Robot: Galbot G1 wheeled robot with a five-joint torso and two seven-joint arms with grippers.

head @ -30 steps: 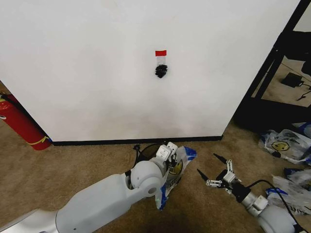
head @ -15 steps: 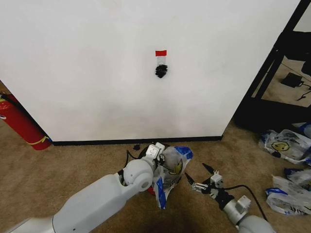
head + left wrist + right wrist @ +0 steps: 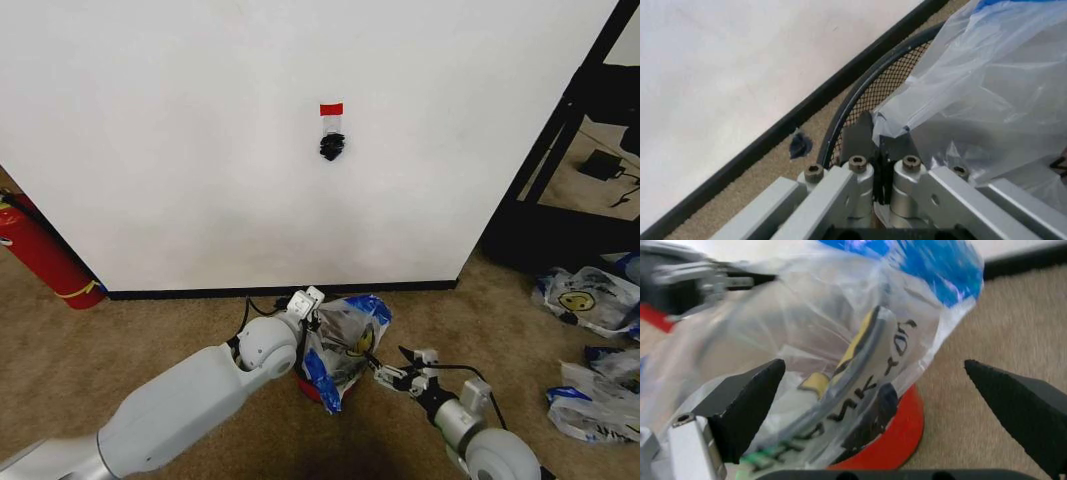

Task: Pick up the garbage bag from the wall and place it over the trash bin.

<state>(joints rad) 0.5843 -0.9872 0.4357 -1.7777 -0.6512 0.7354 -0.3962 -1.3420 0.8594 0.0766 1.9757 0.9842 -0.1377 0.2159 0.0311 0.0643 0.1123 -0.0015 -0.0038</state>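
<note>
- Carpet (image 3: pixel 150 330) runs up to the white wall (image 3: pixel 200 150), which has a black baseboard along its foot, a red tape strip (image 3: pixel 331 109) and a black hook (image 3: pixel 332 147) just below the strip.
- The trash bin (image 3: pixel 312 386), red below with a black mesh rim, stands on the carpet near the baseboard; in the left wrist view its mesh rim (image 3: pixel 860 105) curves just beside the plastic.
- The garbage bag (image 3: pixel 345 345), thin translucent plastic with blue patches, a yellow face and dark lettering, sits bunched over the bin and covers most of it.
- The left claw (image 3: pixel 312 305) is at the bag's wall-side edge; the left wrist view shows its fingers (image 3: pixel 870 145) pressed together with a fold of the bag (image 3: pixel 973 100) pinched between them.
- The right claw (image 3: pixel 392 368) is low on the bag's other side, its fingers spread apart; in the right wrist view the two dark fingertips (image 3: pixel 747 400) stand wide, one against the plastic (image 3: pixel 840 325).
- A red fire extinguisher (image 3: pixel 40 250) leans at the wall's left end.
- Other smiley bags (image 3: pixel 590 300) lie on the carpet well to the right.
</note>
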